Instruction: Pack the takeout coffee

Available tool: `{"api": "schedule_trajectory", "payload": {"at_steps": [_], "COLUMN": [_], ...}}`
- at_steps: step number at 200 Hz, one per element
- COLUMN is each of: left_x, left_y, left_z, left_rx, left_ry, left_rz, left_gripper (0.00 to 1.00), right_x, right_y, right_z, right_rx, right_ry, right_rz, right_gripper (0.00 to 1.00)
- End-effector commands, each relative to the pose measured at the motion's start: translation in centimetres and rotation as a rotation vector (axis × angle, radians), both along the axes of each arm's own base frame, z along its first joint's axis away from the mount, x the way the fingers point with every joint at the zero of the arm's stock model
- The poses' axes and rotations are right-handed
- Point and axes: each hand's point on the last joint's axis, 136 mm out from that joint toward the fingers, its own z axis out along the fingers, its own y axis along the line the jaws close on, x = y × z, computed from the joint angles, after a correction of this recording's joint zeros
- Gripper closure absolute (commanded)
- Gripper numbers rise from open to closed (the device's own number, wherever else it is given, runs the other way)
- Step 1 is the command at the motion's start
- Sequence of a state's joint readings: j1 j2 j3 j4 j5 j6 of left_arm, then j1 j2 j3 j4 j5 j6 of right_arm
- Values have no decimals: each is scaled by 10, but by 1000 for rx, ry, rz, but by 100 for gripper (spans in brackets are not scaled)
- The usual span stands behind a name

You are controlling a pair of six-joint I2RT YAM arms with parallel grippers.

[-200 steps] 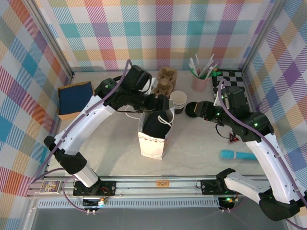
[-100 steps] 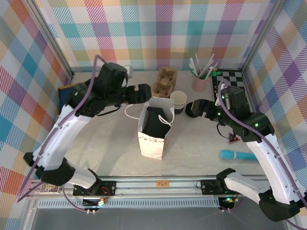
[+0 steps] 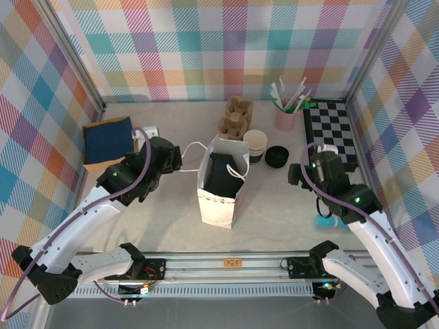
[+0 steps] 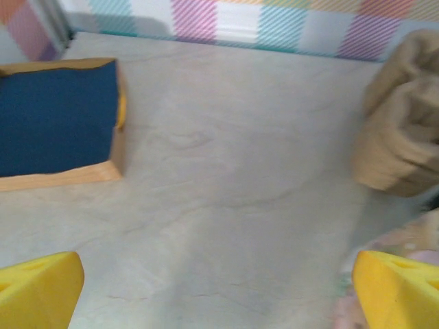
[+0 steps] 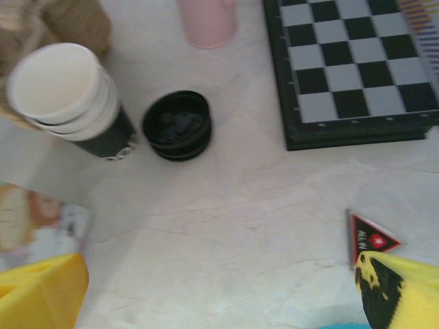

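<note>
A white paper bag (image 3: 221,185) stands upright at the table's middle, its mouth open. Something dark sits inside it; I cannot tell whether that is the takeout coffee. My left gripper (image 3: 171,156) (image 4: 219,295) hangs left of the bag, apart from it, open and empty, its yellow fingertips (image 4: 38,284) wide over bare table. My right gripper (image 3: 296,175) (image 5: 219,295) is to the right of the bag, open and empty. Ahead of it lie a loose black lid (image 3: 276,156) (image 5: 177,125) and a stack of lidless white cups (image 3: 255,144) (image 5: 65,96).
A blue box with a wooden edge (image 3: 108,140) (image 4: 55,120) sits far left. A brown cup carrier (image 3: 236,116) (image 4: 401,130) stands behind the bag. A pink holder of utensils (image 3: 287,116) (image 5: 208,20), a chessboard (image 3: 329,127) (image 5: 357,62) and a teal object (image 3: 322,221) lie right.
My left gripper has left the bag's rim and drawn back to the left and nearer. My right gripper has pulled back from the black lid. Both have opened wider.
</note>
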State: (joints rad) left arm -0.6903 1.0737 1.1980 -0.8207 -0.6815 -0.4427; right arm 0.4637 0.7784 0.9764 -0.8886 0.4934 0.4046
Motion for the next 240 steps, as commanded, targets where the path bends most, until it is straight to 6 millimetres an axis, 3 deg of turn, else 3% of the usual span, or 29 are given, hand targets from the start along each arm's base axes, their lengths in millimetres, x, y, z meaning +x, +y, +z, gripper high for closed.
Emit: {"api": "schedule_trajectory", "payload": {"at_steps": [1, 15, 45, 88, 124, 159, 211, 240], "left_x": [3, 5, 11, 15, 13, 6, -19, -18], "left_y": [25, 35, 49, 58, 80, 91, 116, 118], "left_z": [7, 0, -23, -48, -79, -107, -153, -151], "left_rx": [101, 182, 289, 274, 294, 235, 289, 271], "left_ry": [-86, -90, -61, -143, -117, -137, -117, -176], "left_rz": [105, 147, 208, 206, 238, 264, 353, 353], "left_gripper": [0, 0, 0, 0, 0, 0, 0, 0], "right_x": [9, 13, 23, 27, 23, 30, 42, 52], "right_y": [-18, -20, -25, -33, -39, -30, -43, -48], "right_z": [1, -7, -50, -101, -125, -124, -124, -123], "right_rx": [-82, -111, -220, -247, -195, -146, -118, -99], "right_ry": [-126, -155, -153, -157, -203, -242, -259, -281], "right_rz": [-55, -50, -50, -86, -122, -50, -85, -95], "right_gripper": [1, 1, 0, 0, 0, 1, 1, 1]}}
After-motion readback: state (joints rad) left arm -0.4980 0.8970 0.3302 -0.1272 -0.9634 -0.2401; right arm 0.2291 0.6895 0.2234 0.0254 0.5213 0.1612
